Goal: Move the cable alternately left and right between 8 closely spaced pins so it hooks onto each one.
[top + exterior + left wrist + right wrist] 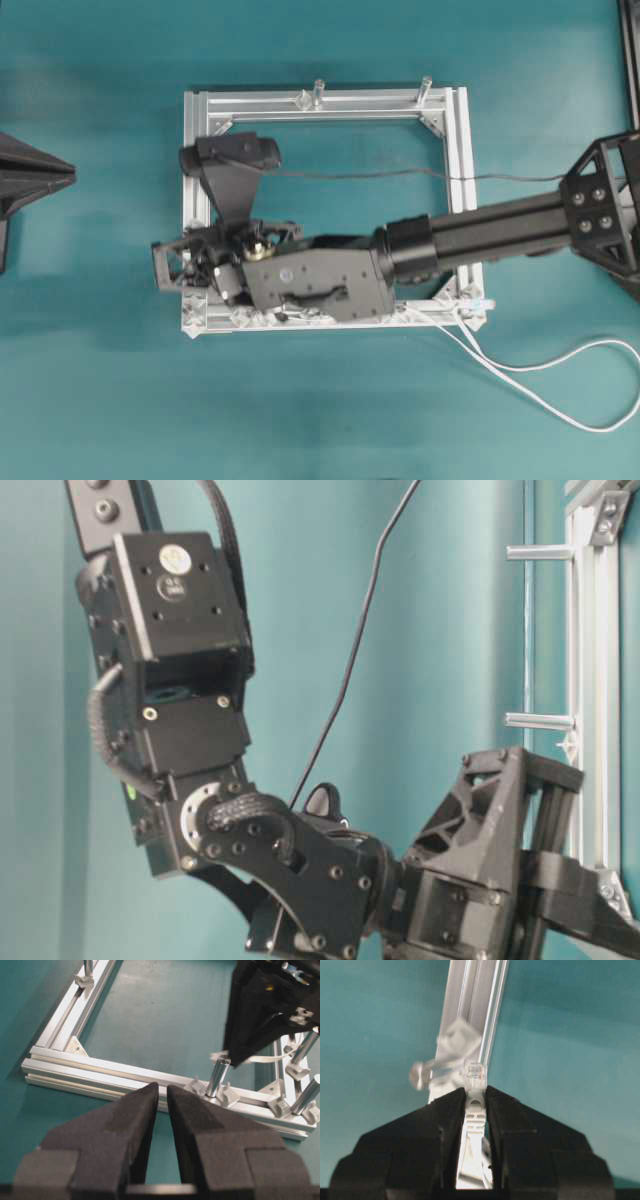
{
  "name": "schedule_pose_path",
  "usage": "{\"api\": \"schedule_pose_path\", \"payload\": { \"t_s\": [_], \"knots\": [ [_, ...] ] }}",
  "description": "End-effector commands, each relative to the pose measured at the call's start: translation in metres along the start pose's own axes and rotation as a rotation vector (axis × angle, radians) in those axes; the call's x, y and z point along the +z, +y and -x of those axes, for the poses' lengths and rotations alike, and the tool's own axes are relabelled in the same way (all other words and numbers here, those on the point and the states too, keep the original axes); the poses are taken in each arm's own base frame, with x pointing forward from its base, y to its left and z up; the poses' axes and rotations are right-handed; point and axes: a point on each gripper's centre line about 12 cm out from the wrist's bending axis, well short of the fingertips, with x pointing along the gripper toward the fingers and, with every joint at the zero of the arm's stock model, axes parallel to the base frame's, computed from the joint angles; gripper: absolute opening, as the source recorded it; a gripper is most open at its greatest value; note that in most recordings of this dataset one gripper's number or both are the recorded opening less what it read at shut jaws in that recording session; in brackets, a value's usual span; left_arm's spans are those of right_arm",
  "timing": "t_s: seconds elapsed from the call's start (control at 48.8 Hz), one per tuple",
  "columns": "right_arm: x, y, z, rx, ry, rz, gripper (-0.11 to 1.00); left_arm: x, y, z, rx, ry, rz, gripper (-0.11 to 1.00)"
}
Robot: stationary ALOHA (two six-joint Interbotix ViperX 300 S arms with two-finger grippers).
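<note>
The right gripper (475,1105) pinches the cable's (560,385) plug (474,1076) over the frame (455,150) rail. The cable trails off the frame's corner onto the table (100,400). The left gripper (162,1105) hangs nearly closed, holding nothing.

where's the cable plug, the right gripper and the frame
cable plug (474,1075), right wrist view, on the clear tip
right gripper (475,1096), right wrist view, between the fingertips pinching the plug
frame (330,101), overhead view, on the top rail

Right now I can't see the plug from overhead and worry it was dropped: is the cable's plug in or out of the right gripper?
In. The plug pokes out between the right gripper's closed fingers.
</note>
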Motion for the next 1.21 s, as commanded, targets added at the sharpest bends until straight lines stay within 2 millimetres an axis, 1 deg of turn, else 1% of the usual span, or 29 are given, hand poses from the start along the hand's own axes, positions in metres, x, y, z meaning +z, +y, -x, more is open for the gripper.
{"api": "schedule_pose_path", "payload": {
  "t_s": [0.0,0.287,0.451,0.737,1.188],
  "knots": [
    [-0.009,0.011,0.024,0.048,0.016,-0.005,0.15,0.005,-0.001,0.000,-0.002,-0.012,0.009,0.21],
    [-0.044,0.007,0.037,0.058,0.047,-0.047,0.15,0.005,-0.001,0.000,-0.002,-0.012,0.009,0.21],
    [-0.057,0.005,0.040,0.060,0.057,-0.054,0.15,0.005,-0.001,0.000,-0.003,-0.012,0.010,0.21],
    [-0.063,0.004,0.043,0.063,0.063,-0.052,0.15,0.005,-0.001,0.000,-0.003,-0.012,0.010,0.21],
    [-0.062,0.005,0.043,0.062,0.060,-0.055,0.15,0.005,-0.001,0.000,-0.002,-0.012,0.009,0.21]
  ]
}}
